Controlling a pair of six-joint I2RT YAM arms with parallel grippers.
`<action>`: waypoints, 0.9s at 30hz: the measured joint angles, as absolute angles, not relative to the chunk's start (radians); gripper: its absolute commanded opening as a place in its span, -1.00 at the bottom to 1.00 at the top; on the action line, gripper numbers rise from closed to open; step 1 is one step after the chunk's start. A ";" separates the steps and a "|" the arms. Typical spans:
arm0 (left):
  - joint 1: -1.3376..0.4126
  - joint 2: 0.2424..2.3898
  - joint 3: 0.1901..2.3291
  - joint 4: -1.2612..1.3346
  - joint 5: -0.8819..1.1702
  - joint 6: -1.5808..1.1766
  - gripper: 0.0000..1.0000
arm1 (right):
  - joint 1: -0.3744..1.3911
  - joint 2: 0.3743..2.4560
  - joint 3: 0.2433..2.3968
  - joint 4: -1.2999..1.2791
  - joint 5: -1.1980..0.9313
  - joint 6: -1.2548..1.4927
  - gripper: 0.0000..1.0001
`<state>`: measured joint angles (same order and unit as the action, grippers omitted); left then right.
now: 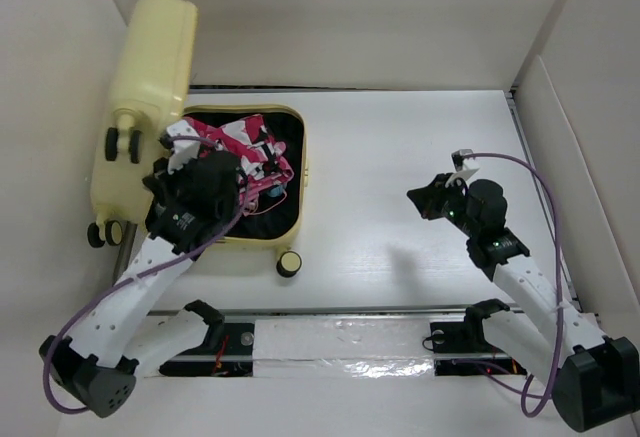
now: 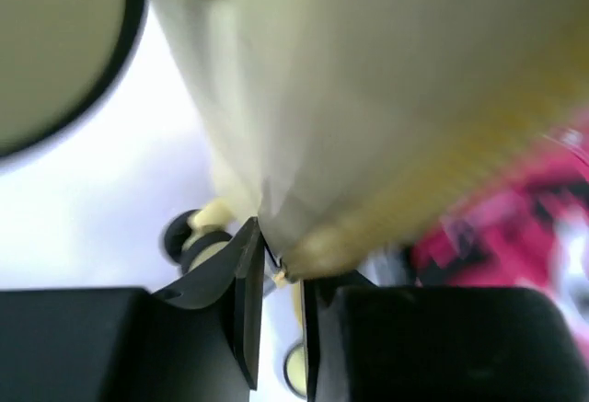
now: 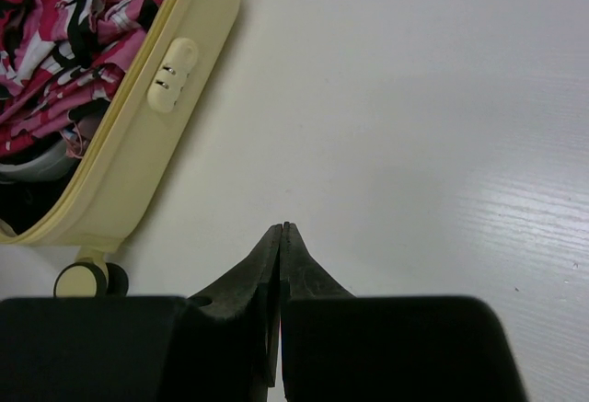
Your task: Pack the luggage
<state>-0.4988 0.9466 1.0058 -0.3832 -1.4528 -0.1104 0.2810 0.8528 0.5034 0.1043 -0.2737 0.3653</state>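
Pink clothes [image 1: 240,142] are in the luggage [image 1: 298,187], lid [image 1: 150,57] still up; left gripper [image 2: 278,278] jaws pinch its rim, right gripper [image 3: 282,232] jaws clenched empty, well apart.

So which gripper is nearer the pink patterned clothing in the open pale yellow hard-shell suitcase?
Left. The left gripper is pinched on the suitcase, right beside the clothing; the right gripper hovers over the white table, well off to the right.
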 measured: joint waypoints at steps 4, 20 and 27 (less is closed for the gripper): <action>-0.704 0.877 0.957 -0.492 -1.398 -0.094 -1.00 | 0.281 0.861 0.504 0.105 -0.272 0.366 -0.79; -0.743 0.809 1.350 -0.659 -0.133 -0.086 -0.12 | 0.281 0.878 0.508 0.104 -0.239 0.364 -0.59; -0.747 0.787 1.410 -0.567 -0.027 -0.168 0.08 | 0.284 0.882 0.508 0.105 -0.226 0.361 -0.97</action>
